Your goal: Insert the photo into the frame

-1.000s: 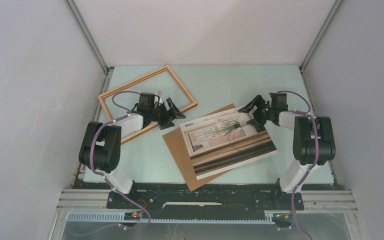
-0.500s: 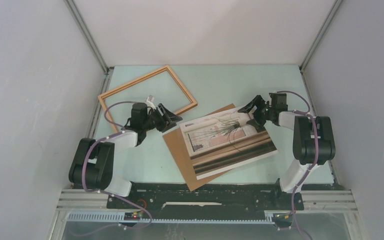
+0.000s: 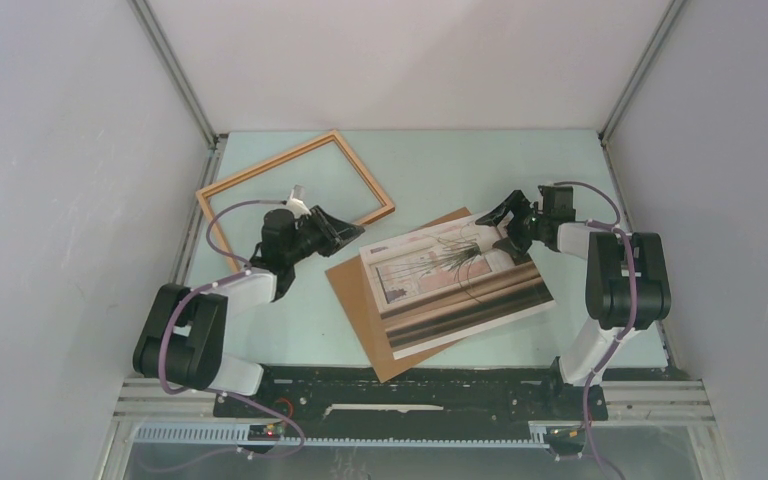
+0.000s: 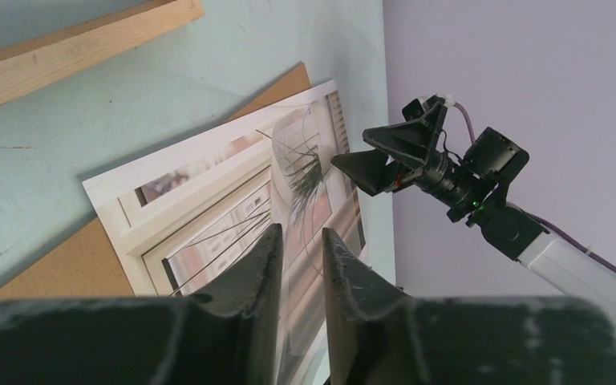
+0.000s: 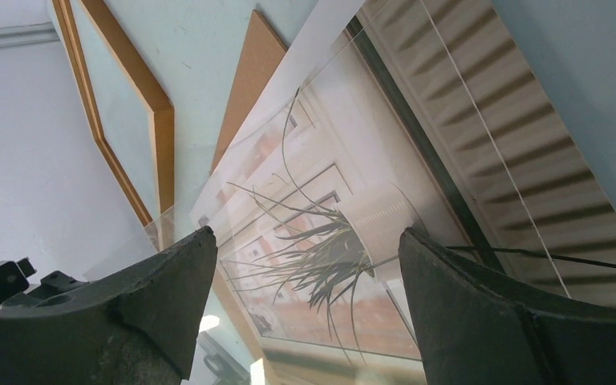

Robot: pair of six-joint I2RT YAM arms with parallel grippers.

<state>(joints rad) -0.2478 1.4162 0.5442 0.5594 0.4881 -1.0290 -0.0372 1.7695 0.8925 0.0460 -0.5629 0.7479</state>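
Observation:
The photo (image 3: 455,285) lies tilted on a brown backing board (image 3: 352,295) at mid-table. It also fills the left wrist view (image 4: 208,200) and the right wrist view (image 5: 345,200), where a glossy clear sheet seems to cover it. The wooden frame (image 3: 266,160) lies flat at the back left, empty. My left gripper (image 3: 345,231) (image 4: 301,229) hovers by the photo's upper left corner. Its jaws stand a narrow gap apart, and only a pale translucent strip shows between them. My right gripper (image 3: 508,222) (image 5: 306,234) stands wide open over the photo's upper right part, holding nothing.
Grey walls close the table in on the left, right and back. The frame's rail (image 4: 72,44) crosses the top left of the left wrist view. The right gripper (image 4: 385,156) shows there against the right wall. The backing board's corner (image 5: 245,84) reaches toward the frame (image 5: 140,100).
The left gripper's jaws have narrowed from wide open to a slim gap. The left arm's elbow has swung back toward the near left. The right arm has not moved.

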